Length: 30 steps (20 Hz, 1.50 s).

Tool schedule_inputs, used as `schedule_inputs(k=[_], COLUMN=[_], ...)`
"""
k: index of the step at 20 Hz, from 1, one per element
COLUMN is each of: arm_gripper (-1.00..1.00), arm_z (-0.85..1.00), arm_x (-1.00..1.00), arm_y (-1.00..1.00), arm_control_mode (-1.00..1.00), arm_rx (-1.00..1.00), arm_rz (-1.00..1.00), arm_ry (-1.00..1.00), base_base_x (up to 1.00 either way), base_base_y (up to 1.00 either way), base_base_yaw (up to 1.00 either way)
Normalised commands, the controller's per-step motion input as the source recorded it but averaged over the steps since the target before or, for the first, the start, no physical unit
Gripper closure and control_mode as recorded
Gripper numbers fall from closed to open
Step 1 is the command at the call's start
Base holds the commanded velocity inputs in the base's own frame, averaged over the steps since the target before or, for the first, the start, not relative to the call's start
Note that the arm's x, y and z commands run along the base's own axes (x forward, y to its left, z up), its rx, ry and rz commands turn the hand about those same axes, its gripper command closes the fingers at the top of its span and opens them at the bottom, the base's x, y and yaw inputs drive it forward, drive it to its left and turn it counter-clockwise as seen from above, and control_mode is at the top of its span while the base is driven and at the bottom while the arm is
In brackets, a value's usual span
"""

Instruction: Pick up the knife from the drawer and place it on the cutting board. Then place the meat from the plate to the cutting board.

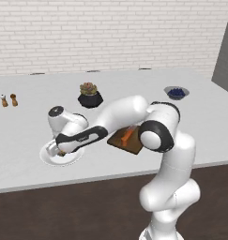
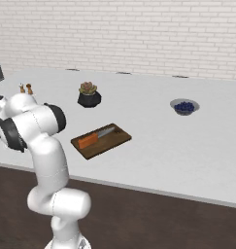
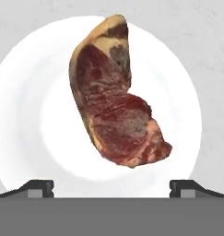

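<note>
The meat (image 3: 115, 97), a reddish-brown slab with a paler fatty edge, lies on the round white plate (image 3: 30, 115). My gripper (image 3: 112, 186) hangs open just above it, one fingertip on each side and nothing between them. From the left base view the hand (image 1: 57, 150) reaches down over the plate (image 1: 47, 158) at the counter's front left. The knife (image 2: 92, 138), orange-handled, lies on the dark wooden cutting board (image 2: 114, 141), which also shows to the right of the plate as the cutting board (image 1: 116, 142) behind my forearm. The drawer is out of view.
A potted succulent (image 1: 89, 95) stands behind the plate. Two small shakers (image 1: 9, 100) sit at the far left. A bowl with blue contents (image 1: 176, 92) is at the back right. The counter's front edge runs just below the plate.
</note>
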Motion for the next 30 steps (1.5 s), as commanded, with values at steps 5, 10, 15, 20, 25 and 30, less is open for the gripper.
schedule_inputs(k=[5,10,15,20,25,30], arm_gripper=[-1.00,-1.00,-1.00,-1.00,1.00,1.00], arm_z=[-0.01,-0.22,-0.37,-0.32,-0.27,-0.03], arm_x=[0.40,0.38,0.21,0.00,0.00,-0.20], arm_y=[0.08,0.28,0.19,-0.06,-0.34,-0.60], arm_control_mode=[-1.00,-1.00,-1.00,-1.00,-1.00,-1.00], arm_rx=[-0.04,-0.05,-0.05,-0.01,0.00,0.00], arm_rz=[0.04,0.07,0.08,0.04,0.00,0.00], arm_ry=[-0.03,-0.02,0.00,0.00,0.00,-0.01], base_base_x=[0.00,0.00,0.00,0.00,0.00,0.00], base_base_y=[0.00,0.00,0.00,0.00,0.00,0.00], base_base_yaw=[0.00,0.00,0.00,0.00,0.00,0.00])
